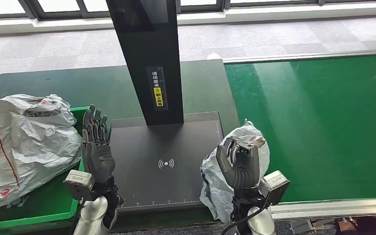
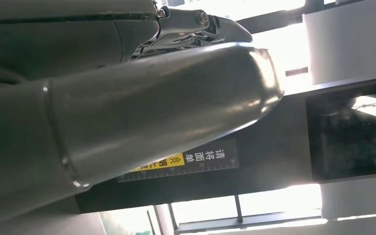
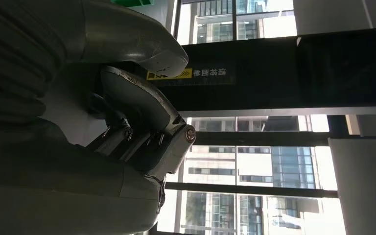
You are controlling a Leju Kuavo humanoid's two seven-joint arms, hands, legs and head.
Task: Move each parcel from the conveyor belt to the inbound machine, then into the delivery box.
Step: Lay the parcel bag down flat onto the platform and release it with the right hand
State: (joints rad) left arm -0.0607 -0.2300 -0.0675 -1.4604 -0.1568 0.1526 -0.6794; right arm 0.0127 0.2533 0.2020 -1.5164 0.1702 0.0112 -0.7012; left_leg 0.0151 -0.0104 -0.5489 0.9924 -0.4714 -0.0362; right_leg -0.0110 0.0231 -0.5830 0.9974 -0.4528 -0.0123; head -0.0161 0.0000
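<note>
— Green conveyor belt [image 1: 323, 122] runs just right of the inbound machine [image 1: 164, 164]. Where's the parcel?

— A grey parcel [image 1: 215, 181] sits at the machine's right edge, behind the right hand [image 1: 240, 164].

— And the left hand [image 1: 97, 147]?

— Holding nothing, fingers extended, at the machine's left edge. Beyond it, the green delivery box [image 1: 54, 205] holds white bagged parcels [image 1: 24, 142].

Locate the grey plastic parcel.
In the head view the grey plastic parcel is behind the right hand, at the right edge of the black scanner platform.
</note>
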